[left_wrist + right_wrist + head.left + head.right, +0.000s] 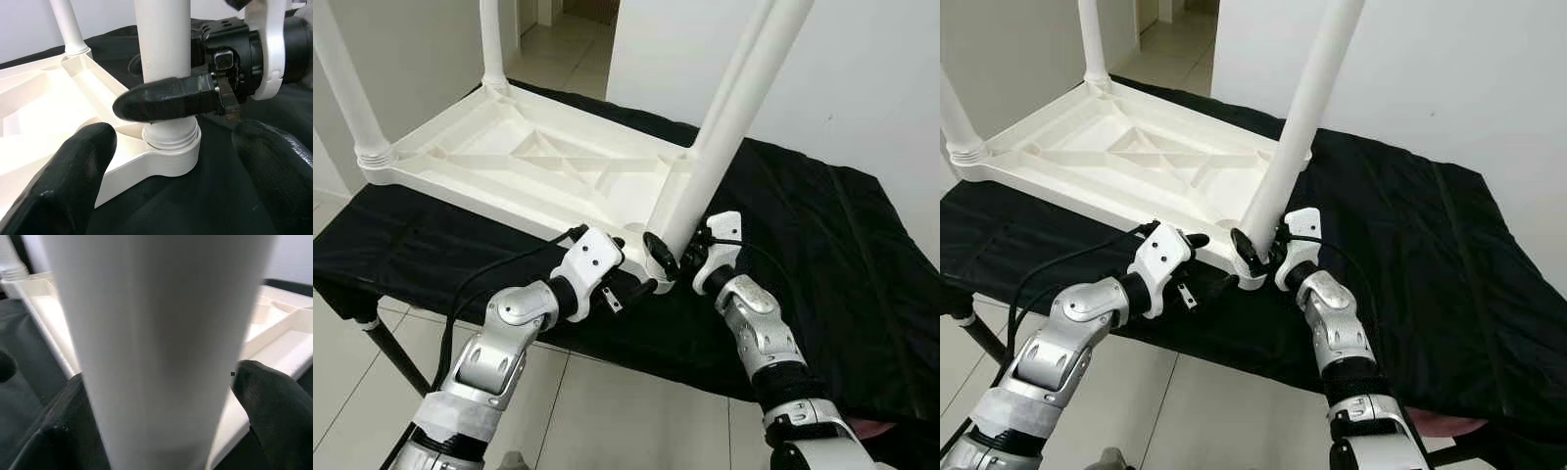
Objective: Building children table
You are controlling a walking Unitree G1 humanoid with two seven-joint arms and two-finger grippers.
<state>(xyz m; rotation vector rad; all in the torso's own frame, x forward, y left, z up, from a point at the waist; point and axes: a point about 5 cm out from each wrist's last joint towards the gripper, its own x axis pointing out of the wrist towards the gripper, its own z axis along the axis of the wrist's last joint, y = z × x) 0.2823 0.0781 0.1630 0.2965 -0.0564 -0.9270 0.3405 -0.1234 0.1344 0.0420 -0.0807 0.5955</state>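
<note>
White plastic children's table point(538, 162) lay upside down on the black cloth point(822, 245) covering the bench, toward the bench's left half, its underside ribs facing up. Four legs were screwed into its corner sockets and pointing up: one at the far corner point(491, 44), one at the left corner point(347, 88), one at the right corner, and the near-corner leg point(729, 122), which was the one I was on. That near corner sat close to the bench's front edge. My right gripper point(677, 257) was clamped around the near-corner leg just above its socket point(172, 147); in the left wrist view one right finger point(166, 99) lay flat across the front of the leg, touching it, right above the threaded collar. In the right wrist view the leg ran between both fingers, with one fingertip point(271, 401) against its side, so the grip was on the leg. My left gripper point(636, 284) was held wide, not holding anything, at the near corner just left of the socket, with its fingers point(58, 181) either side of the corner in the left wrist view; I couldn't tell whether they touched the plastic. A black cable point(499, 269) ran from the left wrist back along the left forearm. Bench's right half carried just the cloth. Tiled floor point(607, 411) below, white wall point(862, 78) behind the bench.
</note>
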